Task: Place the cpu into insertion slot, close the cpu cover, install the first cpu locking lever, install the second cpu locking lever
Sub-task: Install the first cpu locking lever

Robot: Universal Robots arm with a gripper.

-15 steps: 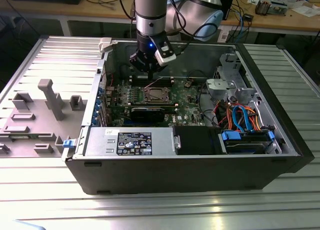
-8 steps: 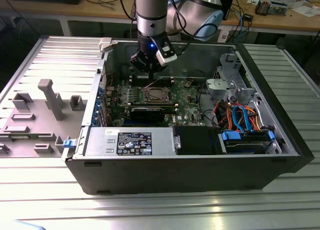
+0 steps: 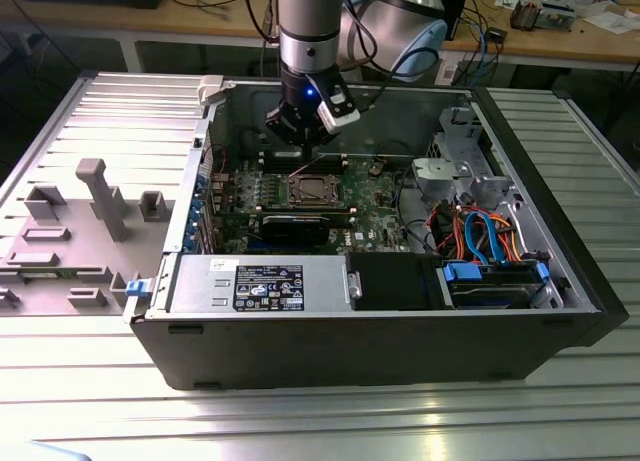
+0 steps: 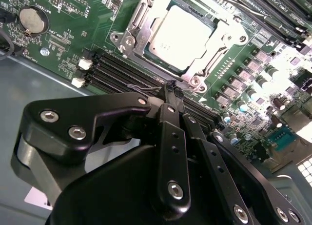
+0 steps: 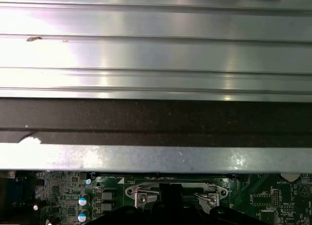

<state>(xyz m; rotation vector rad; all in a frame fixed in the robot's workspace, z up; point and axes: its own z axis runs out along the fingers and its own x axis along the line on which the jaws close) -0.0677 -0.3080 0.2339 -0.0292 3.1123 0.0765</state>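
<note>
The cpu (image 4: 181,34), a silvery square chip, lies in the insertion slot (image 3: 312,189) on the green board. The cpu cover (image 4: 134,21), a thin metal frame, lies flat around it. In the second wrist view my gripper (image 4: 171,87) hangs just off the socket's corner, over the memory slots (image 4: 122,71), with its fingers shut together. A thin wire locking lever (image 4: 144,88) ends right at the tips; it is not pinched. In the exterior view the gripper (image 3: 300,141) hovers just behind the socket. The socket (image 5: 175,190) is also in the first wrist view.
The open computer case (image 3: 560,251) walls in the board on all sides. A long black graphics card (image 3: 295,226) lies in front of the socket, a power supply (image 3: 255,281) nearer still. Drive cage and coloured cables (image 3: 480,231) crowd the exterior view's right. Grey fixtures (image 3: 100,196) stand outside.
</note>
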